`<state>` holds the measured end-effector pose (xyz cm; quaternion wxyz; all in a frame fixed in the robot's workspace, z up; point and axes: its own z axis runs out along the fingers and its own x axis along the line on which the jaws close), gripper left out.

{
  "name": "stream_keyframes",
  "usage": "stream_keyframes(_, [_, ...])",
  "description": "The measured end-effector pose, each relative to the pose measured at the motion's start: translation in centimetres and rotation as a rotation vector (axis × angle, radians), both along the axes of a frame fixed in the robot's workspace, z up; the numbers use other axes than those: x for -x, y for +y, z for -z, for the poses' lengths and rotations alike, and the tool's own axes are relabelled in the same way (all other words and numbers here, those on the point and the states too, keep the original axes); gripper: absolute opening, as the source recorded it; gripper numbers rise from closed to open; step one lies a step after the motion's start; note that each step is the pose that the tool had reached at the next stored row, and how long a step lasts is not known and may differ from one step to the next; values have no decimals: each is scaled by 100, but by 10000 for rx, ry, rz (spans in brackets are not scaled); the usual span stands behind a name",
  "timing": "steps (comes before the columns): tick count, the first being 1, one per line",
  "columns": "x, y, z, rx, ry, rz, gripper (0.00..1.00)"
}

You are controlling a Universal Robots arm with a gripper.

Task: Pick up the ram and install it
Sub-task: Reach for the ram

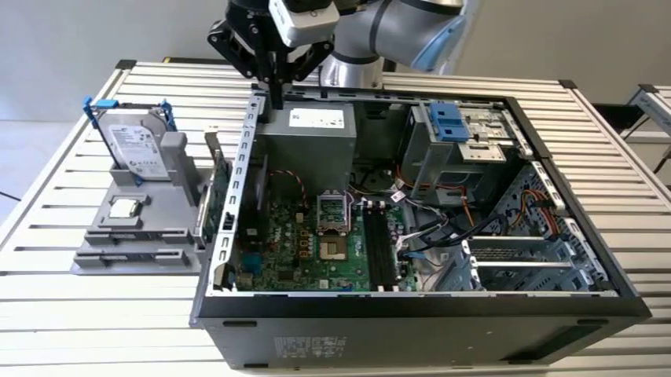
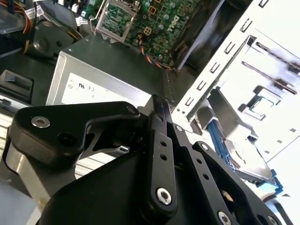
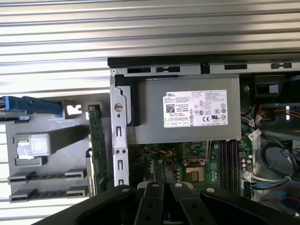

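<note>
My gripper (image 1: 276,106) hangs above the back corner of the open computer case (image 1: 247,141), on the exterior view's left, just over the grey power supply (image 1: 314,119). Its two black fingers are pressed together into one thin tip, and nothing shows between them in either the second wrist view (image 2: 158,104) or the first wrist view (image 3: 159,169). The ram is hidden. The motherboard (image 1: 304,247) lies on the case floor, with long black slots (image 1: 378,243) beside the processor socket (image 1: 330,216). These slots (image 3: 228,154) look dark in the first wrist view.
A grey parts holder (image 1: 115,255) stands outside the case on the exterior view's left. It carries a silver hard drive (image 1: 137,145) in a blue frame, a small chip (image 1: 126,208) and an upright green expansion card (image 1: 222,200). Drive cages (image 1: 461,129) and cables (image 1: 441,232) fill the case's other side.
</note>
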<state>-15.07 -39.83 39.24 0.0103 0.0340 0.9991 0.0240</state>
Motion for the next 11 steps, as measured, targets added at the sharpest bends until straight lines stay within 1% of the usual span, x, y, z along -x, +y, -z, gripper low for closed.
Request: stream_keyframes(11, [172,0,2,0,4,-20,0])
